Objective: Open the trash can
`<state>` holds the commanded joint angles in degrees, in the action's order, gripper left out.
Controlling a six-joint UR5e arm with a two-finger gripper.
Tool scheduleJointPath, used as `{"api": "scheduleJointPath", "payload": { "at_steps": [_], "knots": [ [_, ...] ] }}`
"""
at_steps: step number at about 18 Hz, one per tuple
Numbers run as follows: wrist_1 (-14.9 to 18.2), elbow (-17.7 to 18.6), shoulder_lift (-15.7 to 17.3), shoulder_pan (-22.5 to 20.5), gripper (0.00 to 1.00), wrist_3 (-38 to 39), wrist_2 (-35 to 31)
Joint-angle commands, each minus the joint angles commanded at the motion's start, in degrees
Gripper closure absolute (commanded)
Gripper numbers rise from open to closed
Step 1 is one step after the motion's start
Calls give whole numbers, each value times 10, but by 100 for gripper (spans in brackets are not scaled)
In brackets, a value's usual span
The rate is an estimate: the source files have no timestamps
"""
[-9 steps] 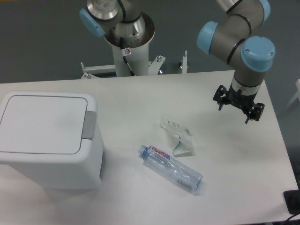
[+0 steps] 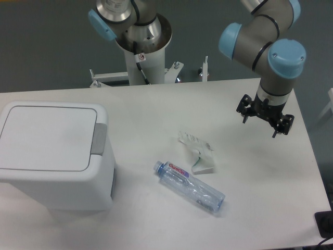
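Observation:
The trash can [image 2: 52, 156] is a large boxy white bin at the left of the table. Its flat white lid [image 2: 47, 136] is shut. A grey rectangular push-button [image 2: 98, 139] sits on the rim at its right side. My gripper [image 2: 260, 125] hangs at the right of the table, far from the bin, above the table top. Its two black fingers stand apart with nothing between them.
A clear plastic bottle [image 2: 190, 187] lies on its side in the middle of the table. A crumpled white wrapper [image 2: 197, 151] lies just behind it. The arm's base column [image 2: 143, 49] stands behind the table's far edge.

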<state>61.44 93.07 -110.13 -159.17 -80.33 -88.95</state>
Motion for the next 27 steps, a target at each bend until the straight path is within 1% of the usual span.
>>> {"api": "scheduleJointPath", "payload": {
  "at_steps": [1, 2, 3, 4, 5, 7, 10, 11, 12, 13, 14, 16, 21, 22, 25, 27],
  "knots": [
    [0, 3, 9, -3, 0, 1, 30],
    [-1, 4, 11, -4, 0, 2, 47],
    [0, 4, 11, -1, 0, 19, 61],
    [0, 4, 15, 0, 0, 51, 62],
    [0, 4, 20, 3, 0, 110, 69],
    [0, -4, 20, 24, 0, 197, 87],
    [3, -14, 20, 41, 0, 277, 110],
    [1, -15, 20, 47, 0, 306, 146],
    [-1, -15, 20, 47, 0, 329, 197],
    [-1, -16, 21, 47, 0, 343, 231],
    [-1, -15, 22, 48, 0, 356, 251],
    [-1, -16, 26, 61, 0, 387, 265],
    [0, -21, 54, 113, 0, 475, 270],
    [0, -27, 57, 123, 0, 495, 276],
    [0, -71, 58, 147, 0, 582, 296],
    [0, -84, 57, 163, 0, 601, 298]
  ]
}}
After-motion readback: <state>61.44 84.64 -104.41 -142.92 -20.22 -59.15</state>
